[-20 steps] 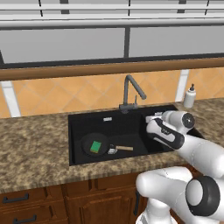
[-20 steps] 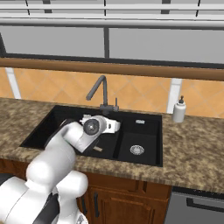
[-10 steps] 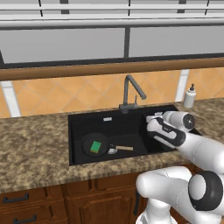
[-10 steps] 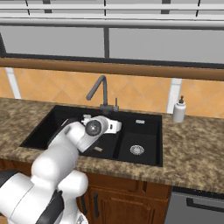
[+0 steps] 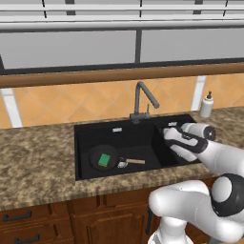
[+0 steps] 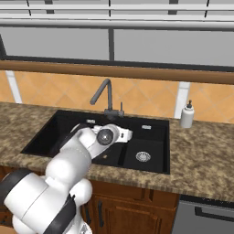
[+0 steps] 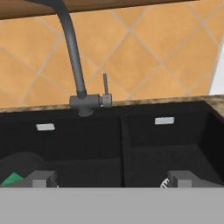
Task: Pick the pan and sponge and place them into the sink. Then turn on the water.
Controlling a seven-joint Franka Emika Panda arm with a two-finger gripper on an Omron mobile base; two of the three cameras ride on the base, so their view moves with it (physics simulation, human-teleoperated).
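No writing or brand mark can be read on anything here.

In the left base view, going left to right: the pan point(image 5: 102, 157) lies flat on the floor of the wide basin of the sink point(image 5: 81, 143), toward 8 o'clock of that basin, its wooden handle pointing to 3 o'clock. The sponge point(image 5: 105, 159) sits green side up inside the pan. The faucet point(image 5: 141, 99) stands at 12 o'clock behind the divider between the basins, spout curving forward, with no stream falling from it. The arm rises from 5 o'clock and bends over the narrow basin, the hand lying roughly level and aimed toward the back wall. The soap dispenser point(image 5: 206, 105) stands on the counter point(image 5: 33, 157) at 2 o'clock of the sink.

In the hand view the gripper point(image 7: 113, 180) is released, its two tips far apart with nothing between them; it faces the faucet base and upright lever point(image 7: 105, 89), the divider dead ahead. A green corner of the sponge shows at 8 o'clock, a drain's edge point(image 7: 164, 183) at 5 o'clock.

Compared with a second ago, the hand has edged slightly to the right; pan and sponge have not moved.
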